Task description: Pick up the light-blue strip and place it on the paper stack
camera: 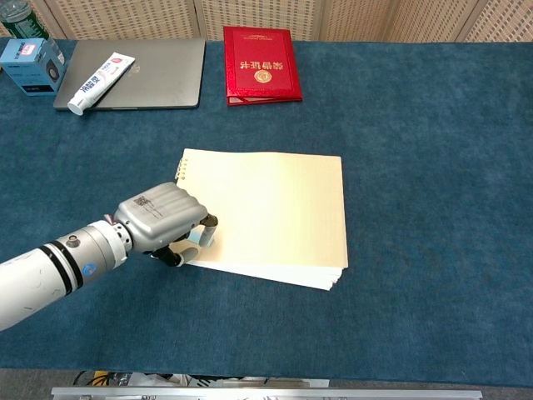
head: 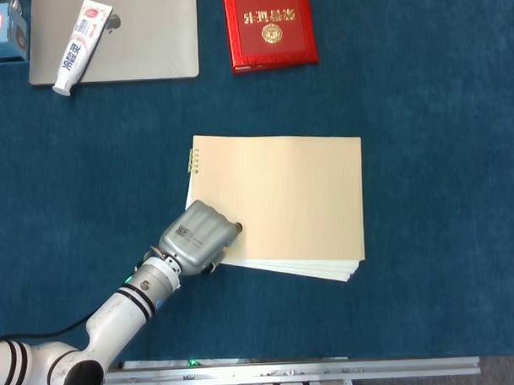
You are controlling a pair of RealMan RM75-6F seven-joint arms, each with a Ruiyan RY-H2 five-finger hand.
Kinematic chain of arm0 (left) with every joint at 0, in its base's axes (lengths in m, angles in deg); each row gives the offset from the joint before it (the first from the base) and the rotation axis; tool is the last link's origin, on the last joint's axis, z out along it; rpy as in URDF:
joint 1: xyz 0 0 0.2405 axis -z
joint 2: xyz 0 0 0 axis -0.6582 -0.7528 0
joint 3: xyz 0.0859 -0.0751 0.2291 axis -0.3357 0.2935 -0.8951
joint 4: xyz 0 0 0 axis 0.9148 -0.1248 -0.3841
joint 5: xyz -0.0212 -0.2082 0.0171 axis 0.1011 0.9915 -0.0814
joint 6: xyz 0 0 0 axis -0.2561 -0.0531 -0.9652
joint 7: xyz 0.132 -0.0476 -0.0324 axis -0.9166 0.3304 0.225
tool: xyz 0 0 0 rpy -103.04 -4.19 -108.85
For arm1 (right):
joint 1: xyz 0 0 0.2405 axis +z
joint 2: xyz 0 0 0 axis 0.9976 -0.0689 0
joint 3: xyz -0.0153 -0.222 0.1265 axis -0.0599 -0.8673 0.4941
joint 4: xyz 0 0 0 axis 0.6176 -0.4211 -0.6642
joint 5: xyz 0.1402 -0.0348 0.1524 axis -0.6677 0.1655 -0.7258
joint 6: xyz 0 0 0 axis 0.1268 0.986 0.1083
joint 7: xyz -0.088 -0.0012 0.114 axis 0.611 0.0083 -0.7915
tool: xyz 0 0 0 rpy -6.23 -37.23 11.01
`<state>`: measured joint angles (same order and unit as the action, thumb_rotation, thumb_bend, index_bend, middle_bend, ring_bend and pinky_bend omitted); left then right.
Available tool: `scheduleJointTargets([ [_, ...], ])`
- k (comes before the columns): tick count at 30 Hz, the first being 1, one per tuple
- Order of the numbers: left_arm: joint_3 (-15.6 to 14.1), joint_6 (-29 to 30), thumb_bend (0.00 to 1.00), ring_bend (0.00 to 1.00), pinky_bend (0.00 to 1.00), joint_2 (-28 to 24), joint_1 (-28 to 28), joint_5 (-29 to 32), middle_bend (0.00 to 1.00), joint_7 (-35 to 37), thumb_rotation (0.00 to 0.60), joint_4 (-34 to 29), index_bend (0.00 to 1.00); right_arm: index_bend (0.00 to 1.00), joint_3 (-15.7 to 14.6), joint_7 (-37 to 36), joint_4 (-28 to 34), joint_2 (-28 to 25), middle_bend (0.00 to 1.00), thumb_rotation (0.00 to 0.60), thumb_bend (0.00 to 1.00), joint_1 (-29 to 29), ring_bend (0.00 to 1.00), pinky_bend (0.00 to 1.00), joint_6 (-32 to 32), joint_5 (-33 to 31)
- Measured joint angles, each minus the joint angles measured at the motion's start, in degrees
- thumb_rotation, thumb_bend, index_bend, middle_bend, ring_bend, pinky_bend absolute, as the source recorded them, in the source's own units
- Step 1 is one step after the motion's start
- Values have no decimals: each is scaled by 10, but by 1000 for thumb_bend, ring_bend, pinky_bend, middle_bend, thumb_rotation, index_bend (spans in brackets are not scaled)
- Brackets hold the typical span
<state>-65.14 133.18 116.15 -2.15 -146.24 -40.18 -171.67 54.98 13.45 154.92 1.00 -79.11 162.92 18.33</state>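
Note:
The cream paper stack point(head: 291, 200) point(camera: 275, 204) lies mid-table with a small spiral binding at its far left corner. My left hand point(head: 199, 237) point(camera: 162, 218) sits over the stack's near left corner, knuckles up and fingers curled. In the chest view a small piece of the light-blue strip point(camera: 195, 237) shows between the fingertips, lying on the paper. The head view hides the strip under the hand. My right hand appears in neither view.
A grey laptop point(head: 142, 36) point(camera: 150, 62) with a toothpaste tube point(head: 81, 34) point(camera: 100, 71) on it lies at the far left. A blue box point(head: 0, 32) point(camera: 29, 62) stands beside it. A red booklet point(head: 270, 25) point(camera: 261, 65) lies far centre.

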Motion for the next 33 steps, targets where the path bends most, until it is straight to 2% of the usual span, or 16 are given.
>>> scheduleJointTargets([
  [33, -10, 26, 397, 1000, 1000, 33, -8, -9, 1000, -35, 600, 7, 474, 344, 0, -15, -10, -1, 379, 600, 259, -7, 402, 333, 5, 1],
])
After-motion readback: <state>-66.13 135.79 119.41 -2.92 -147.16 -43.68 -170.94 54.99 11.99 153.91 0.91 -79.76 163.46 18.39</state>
